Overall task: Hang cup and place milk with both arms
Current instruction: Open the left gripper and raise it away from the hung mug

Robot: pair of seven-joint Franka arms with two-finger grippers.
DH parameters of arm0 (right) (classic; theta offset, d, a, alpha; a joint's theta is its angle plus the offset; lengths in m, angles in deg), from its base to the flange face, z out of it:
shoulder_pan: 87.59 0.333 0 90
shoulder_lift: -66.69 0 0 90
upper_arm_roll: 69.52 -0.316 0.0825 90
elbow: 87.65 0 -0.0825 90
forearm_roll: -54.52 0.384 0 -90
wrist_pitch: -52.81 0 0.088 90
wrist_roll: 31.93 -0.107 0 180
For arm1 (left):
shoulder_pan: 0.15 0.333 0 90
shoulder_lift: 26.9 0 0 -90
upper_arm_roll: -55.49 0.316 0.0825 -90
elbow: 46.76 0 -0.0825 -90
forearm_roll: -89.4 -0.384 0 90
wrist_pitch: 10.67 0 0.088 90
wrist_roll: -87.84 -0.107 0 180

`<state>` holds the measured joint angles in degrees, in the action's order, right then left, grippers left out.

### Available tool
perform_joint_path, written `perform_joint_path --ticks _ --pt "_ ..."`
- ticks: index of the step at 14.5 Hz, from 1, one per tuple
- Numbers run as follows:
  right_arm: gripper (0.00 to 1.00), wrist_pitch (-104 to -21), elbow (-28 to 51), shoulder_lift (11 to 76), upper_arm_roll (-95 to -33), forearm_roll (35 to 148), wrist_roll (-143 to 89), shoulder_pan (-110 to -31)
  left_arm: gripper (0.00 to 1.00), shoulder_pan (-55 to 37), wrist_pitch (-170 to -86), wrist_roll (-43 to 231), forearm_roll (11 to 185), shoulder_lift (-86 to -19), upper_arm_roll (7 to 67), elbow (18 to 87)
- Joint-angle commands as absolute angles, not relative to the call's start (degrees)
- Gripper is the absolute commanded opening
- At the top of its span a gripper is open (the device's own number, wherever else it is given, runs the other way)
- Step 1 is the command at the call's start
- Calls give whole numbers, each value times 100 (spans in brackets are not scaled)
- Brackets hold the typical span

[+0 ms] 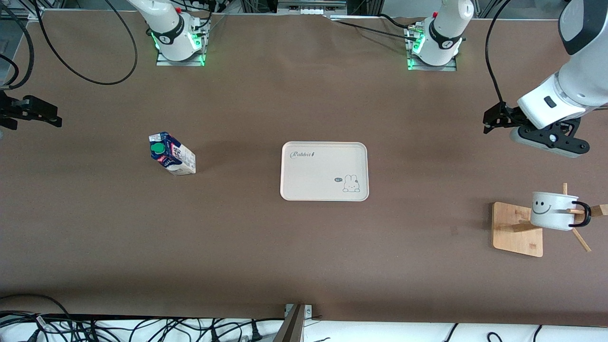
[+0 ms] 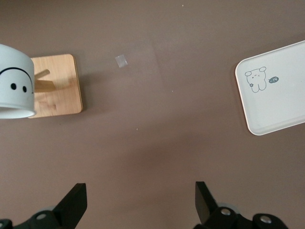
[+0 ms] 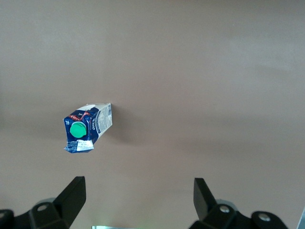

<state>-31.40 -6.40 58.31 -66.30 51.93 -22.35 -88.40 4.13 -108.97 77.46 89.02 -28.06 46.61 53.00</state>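
Observation:
The cup point(image 1: 551, 210), white with a smiley face, hangs by its black handle on a peg of the wooden rack point(image 1: 515, 229) at the left arm's end of the table. It also shows in the left wrist view point(image 2: 14, 83). The milk point(image 1: 172, 154), blue and white with a green cap, stands on the table toward the right arm's end, and shows in the right wrist view point(image 3: 86, 129). My left gripper point(image 1: 491, 118) point(image 2: 140, 200) is open and empty over bare table near the rack. My right gripper point(image 1: 50, 114) point(image 3: 138, 198) is open and empty over bare table at the right arm's end.
A cream tray point(image 1: 324, 151) with a rabbit drawing lies in the middle of the table, also in the left wrist view point(image 2: 286, 114). A small patch of clear tape point(image 2: 121, 60) sticks to the table beside the rack's base. Cables run along the table's edges.

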Motion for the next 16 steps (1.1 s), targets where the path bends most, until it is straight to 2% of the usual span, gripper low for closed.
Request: perform_joint_path --ticks 1,13,16 --pt "100 -2963 -679 5886 -6662 5039 -2208 -8908 100 424 -11007 8202 9028 -2575 4679 5537" --pt "100 -2972 -679 5886 -6662 5048 -2208 -8908 100 485 -10972 8547 9036 -2593 4626 5440" --pt "100 -2963 -679 5878 -6662 5065 -2226 -8908 100 503 -10928 8547 9028 -2689 4679 5152"
